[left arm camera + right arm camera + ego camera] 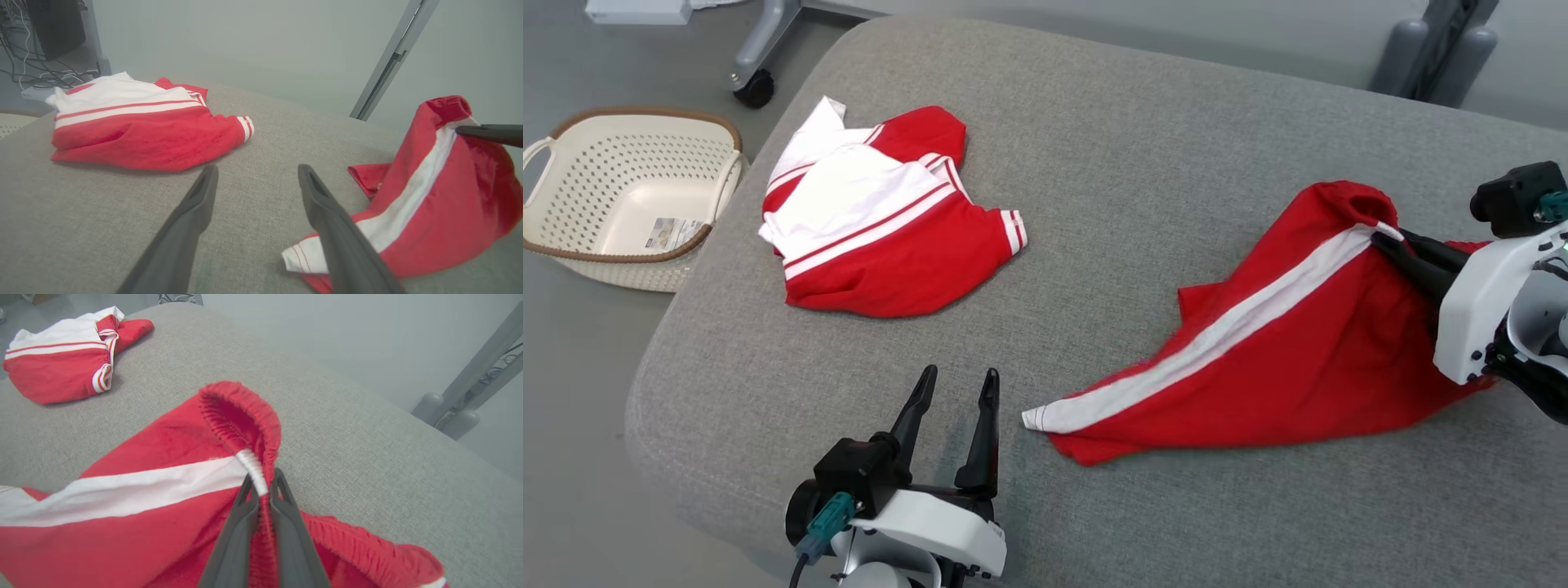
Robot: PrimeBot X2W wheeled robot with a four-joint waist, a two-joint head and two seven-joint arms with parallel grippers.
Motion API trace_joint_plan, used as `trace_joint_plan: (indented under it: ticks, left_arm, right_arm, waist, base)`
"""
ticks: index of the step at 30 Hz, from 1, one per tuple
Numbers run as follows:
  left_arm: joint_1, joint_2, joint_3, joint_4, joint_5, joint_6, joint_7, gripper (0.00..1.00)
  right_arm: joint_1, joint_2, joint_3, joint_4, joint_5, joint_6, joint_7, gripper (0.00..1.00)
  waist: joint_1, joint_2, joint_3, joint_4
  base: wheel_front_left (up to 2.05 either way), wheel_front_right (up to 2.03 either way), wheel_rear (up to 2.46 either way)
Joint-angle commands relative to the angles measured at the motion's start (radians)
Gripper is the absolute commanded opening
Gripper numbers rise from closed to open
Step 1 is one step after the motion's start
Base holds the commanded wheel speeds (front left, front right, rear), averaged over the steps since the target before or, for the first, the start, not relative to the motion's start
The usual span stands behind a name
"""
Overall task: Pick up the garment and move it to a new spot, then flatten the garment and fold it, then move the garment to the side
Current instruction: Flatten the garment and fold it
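The garment (1282, 359) is a pair of red shorts with a white side stripe, lying crumpled on the right of the grey cushioned surface (1094, 147). My right gripper (1380, 237) is shut on its elastic waistband, where the white stripe meets the band (255, 473), and lifts that edge into a peak. In the left wrist view the garment (429, 196) rises at the right, with a finger (486, 132) of the right gripper at its top. My left gripper (956, 384) stands open over bare fabric, just left of the stripe's lower end (1045, 418), touching nothing.
A folded red and white garment (882, 220) lies at the surface's far left. A cream perforated basket (572, 245) sits on the floor beyond the left edge. A grey wheeled stand (756, 49) and grey posts (1437, 49) stand behind. Bare surface lies between the two garments.
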Motion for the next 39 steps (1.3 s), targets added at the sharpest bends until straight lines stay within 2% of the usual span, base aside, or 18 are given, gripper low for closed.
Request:
trace_joint_plan:
  ticks: [1,12,17,22,28,33,39]
  left_arm:
    - [0.008,0.004,0.007,0.002,0.008,-0.001,-0.002,1.0]
    - [0.037,0.004,0.042,0.018,0.037,-0.013,-0.002,1.0]
    - [0.053,0.004,0.052,0.025,0.044,-0.017,-0.002,1.0]
    - [0.067,0.004,0.066,0.028,0.055,-0.019,-0.002,1.0]
    - [0.09,0.004,0.086,0.027,0.057,-0.02,-0.002,1.0]
    - [0.102,0.004,0.097,0.024,0.06,-0.02,-0.002,1.0]
    - [0.11,0.004,0.106,0.024,0.065,-0.024,-0.002,1.0]
  right_arm:
    - [-0.009,-0.006,0.0,-0.002,0.013,0.0,-0.02,0.0]
    - [-0.041,-0.016,-0.002,-0.002,0.074,0.0,-0.194,0.0]
    - [-0.035,-0.014,-0.007,0.011,0.116,0.0,-0.219,0.0]
    - [-0.032,-0.006,-0.005,-0.037,0.139,0.0,-0.205,0.0]
    - [0.003,-0.032,-0.003,-0.064,0.221,0.0,-0.088,0.0]
    - [0.064,-0.087,-0.003,-0.082,0.325,0.0,0.053,0.0]
    - [0.176,-0.14,-0.002,-0.103,0.453,0.0,0.162,0.0]
  waist:
    - [0.0,-0.0001,-0.019,-0.019]
    - [0.0,-0.0001,-0.089,-0.101]
    - [0.0,-0.0001,-0.118,-0.124]
    - [0.0,-0.0001,-0.148,-0.147]
    - [0.0,-0.0001,-0.182,-0.181]
    - [0.0,-0.0001,-0.193,-0.209]
    - [0.0,-0.0001,-0.185,-0.239]
  base:
    - [0.0,0.0,0.0]
    - [0.0,0.0,0.0]
    - [0.0,0.0,0.0]
    - [0.0,0.0,0.0]
    - [0.0,0.0,0.0]
    - [0.0,0.0,0.0]
    - [0.0,0.0,0.0]
